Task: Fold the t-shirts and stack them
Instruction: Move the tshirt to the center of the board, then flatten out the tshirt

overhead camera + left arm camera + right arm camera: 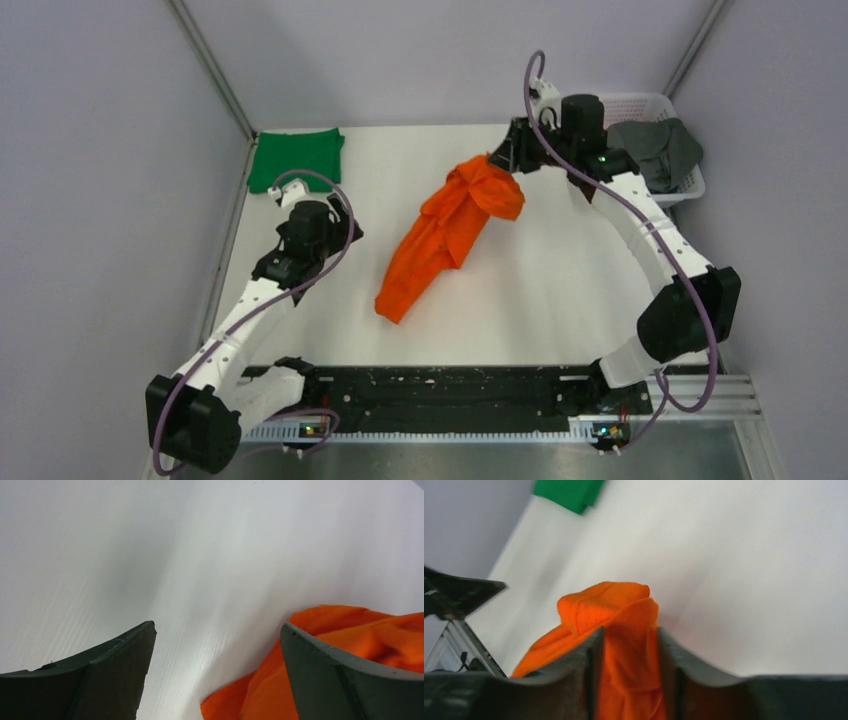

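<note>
— The right tool [626, 630] is letting go of the bright orange cloth t-shirt [440, 235], with a bunch of fabric still between its opening fingers!

— And from those fingers the cloth trails away in a long rumpled strip. Its far end is up at the tool and its near end lies on the white surface [540, 290], about mid-surface.

— Over to the left tool [215, 630]: fingers spread wide and gripping nothing. It hangs above bare surface, and the orange cloth's edge shows just beside its right finger.

— Further out, the solid green cloth t-shirt [296, 158] sits folded flat in the far left corner, well apart from the orange one.

— And at the far right, the dark grey cloth t-shirt [655, 140] lies heaped in the white plastic lattice basket [640, 100].
</note>
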You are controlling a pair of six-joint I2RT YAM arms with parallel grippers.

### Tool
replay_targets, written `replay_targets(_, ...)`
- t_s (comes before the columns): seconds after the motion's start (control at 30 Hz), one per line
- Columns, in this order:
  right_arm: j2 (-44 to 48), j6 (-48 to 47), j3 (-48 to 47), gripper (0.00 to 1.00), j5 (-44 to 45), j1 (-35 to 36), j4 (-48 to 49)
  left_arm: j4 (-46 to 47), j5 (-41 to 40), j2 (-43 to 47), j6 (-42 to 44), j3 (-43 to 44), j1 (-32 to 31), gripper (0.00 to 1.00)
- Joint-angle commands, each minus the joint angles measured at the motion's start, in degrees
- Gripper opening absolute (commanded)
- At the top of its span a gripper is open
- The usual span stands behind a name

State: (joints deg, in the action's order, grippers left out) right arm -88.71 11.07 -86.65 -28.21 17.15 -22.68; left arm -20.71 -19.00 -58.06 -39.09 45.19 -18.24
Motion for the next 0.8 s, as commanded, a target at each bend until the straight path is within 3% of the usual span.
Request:
replay_targets(0.0, 2.83, 4.42, 14.99, 0.66, 16.75, -6.57, 5.24, -3.20, 0.52, -1.94, -0.79, -0.08, 0.72, 0.99)
replay_targets(0.17, 3.92, 2.51, 20.82, 0.77, 34.57, -6.59, -0.62, -8.24, 6.98, -4.43, 1.17, 0.30, 0.93, 0.99)
replay_targets(0.27, 5.41, 0.56, 23.21, 0.77, 35.65, -2.88, 1.11, -9.42, 18.00, -5.72, 4.40, -0.85, 0.85, 0.99)
replay_targets(0.43, 2.29, -5.82, 22.61, 0.76, 36.29, 11.17, 4.92, -5.36, 32.95, -7.90, 4.89, -5.80, -2.12, 0.96)
replay_targets(0.6, -6.76, -4.55, 19.71, 0.72, 33.13, 21.69, 7.10, -1.01, 35.22, -10.25, 2.35, -8.77, -9.39, 0.88)
replay_targets(0.77, -14.43, -3.25, 16.28, 0.67, 36.47, 24.84, 6.88, 2.33, 32.19, -16.25, -0.09, -9.39, -10.94, 0.75)
